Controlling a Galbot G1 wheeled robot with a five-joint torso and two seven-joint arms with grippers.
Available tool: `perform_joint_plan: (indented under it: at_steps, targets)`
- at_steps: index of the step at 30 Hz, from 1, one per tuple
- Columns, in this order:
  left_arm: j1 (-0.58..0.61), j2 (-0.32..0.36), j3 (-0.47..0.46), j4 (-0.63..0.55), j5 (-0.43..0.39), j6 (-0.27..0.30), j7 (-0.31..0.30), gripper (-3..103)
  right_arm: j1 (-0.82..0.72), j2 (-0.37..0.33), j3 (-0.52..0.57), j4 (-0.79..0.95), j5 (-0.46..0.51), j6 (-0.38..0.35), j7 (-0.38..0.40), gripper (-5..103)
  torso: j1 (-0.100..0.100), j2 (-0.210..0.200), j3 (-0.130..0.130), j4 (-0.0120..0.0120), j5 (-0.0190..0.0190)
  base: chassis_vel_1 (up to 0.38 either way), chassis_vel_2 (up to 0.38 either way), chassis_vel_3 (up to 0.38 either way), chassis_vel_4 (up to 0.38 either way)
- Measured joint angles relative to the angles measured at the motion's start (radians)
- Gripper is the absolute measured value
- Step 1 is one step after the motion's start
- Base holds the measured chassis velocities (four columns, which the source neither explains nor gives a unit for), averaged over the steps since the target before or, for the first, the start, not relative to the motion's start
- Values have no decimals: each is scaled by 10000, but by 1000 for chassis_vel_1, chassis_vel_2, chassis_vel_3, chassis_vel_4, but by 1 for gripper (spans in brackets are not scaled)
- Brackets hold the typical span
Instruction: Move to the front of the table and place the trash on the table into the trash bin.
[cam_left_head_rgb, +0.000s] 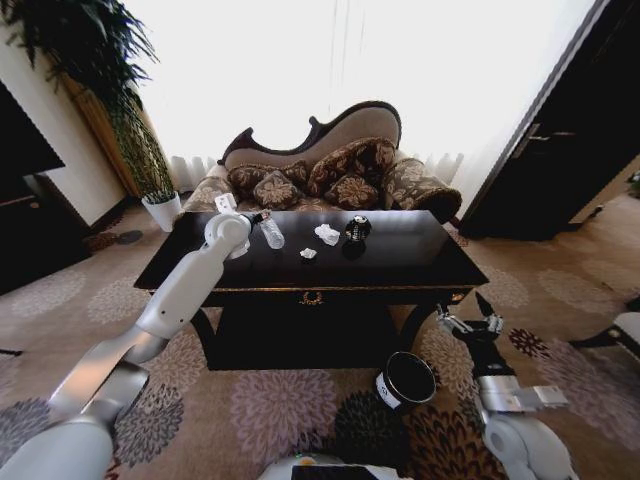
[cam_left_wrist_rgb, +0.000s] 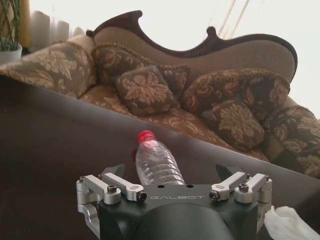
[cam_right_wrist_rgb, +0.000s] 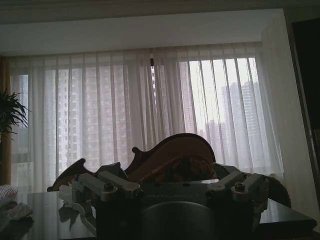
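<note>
The table (cam_left_head_rgb: 400, 262) stands square before me, its glossy black top in front of a sofa (cam_left_head_rgb: 330, 170) heaped with patterned cushions. Down on the carpet by the table's front right leg sits the trash bin (cam_left_head_rgb: 405, 380), upright, its open mouth facing up.

My left arm reaches over the table's left part, and my left pincer (cam_left_wrist_rgb: 172, 172) hovers just above the top with its jaws spread apart, the clear bottle (cam_left_wrist_rgb: 157, 162) lying between them, red cap pointing toward the sofa. My right pincer (cam_left_head_rgb: 478, 318) hangs low beside the table's front right corner, near the bin, its fingers apart and holding nothing.

Past the bottle, near the middle of the top, lie a black ball (cam_left_head_rgb: 357, 229), a larger white paper wad (cam_left_head_rgb: 328, 234) and a smaller one (cam_left_head_rgb: 308, 254).
</note>
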Motion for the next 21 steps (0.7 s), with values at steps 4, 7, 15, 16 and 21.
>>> perform_joint_plan:
  at_steps: [4, 7, 15, 16, 21]
  targets:
    - [-124, -363, -17, 144, -595, 47, -421, 100, 29, 22, -4, 0, -83, 5, -2, 100, 0, 0, 0, 0, 1, 0, 0, 0, 0]
    - [-136, -638, -132, 193, -1023, 46, -812, 100, 28, 60, -5, 3, -143, 22, -3, 100, 1, 0, 0, -1, 1, 0, 0, 0, 0]
    - [64, -960, -460, 149, -1674, -33, -1870, 100, -21, 70, 64, -80, -213, 88, 21, 100, 0, 1, 0, 0, -1, 0, 0, 0, 0]
    - [75, -985, -477, 182, -1694, -18, -1944, 100, -14, 64, 67, -82, -226, 88, 25, 100, 0, 1, 0, 0, -1, 0, 0, 0, 0]
    - [71, -1042, -467, 369, -1572, 175, -2269, 100, 15, 59, 74, -126, -325, 95, 33, 100, 1, 1, 0, 1, -1, 0, 0, 0, 0]
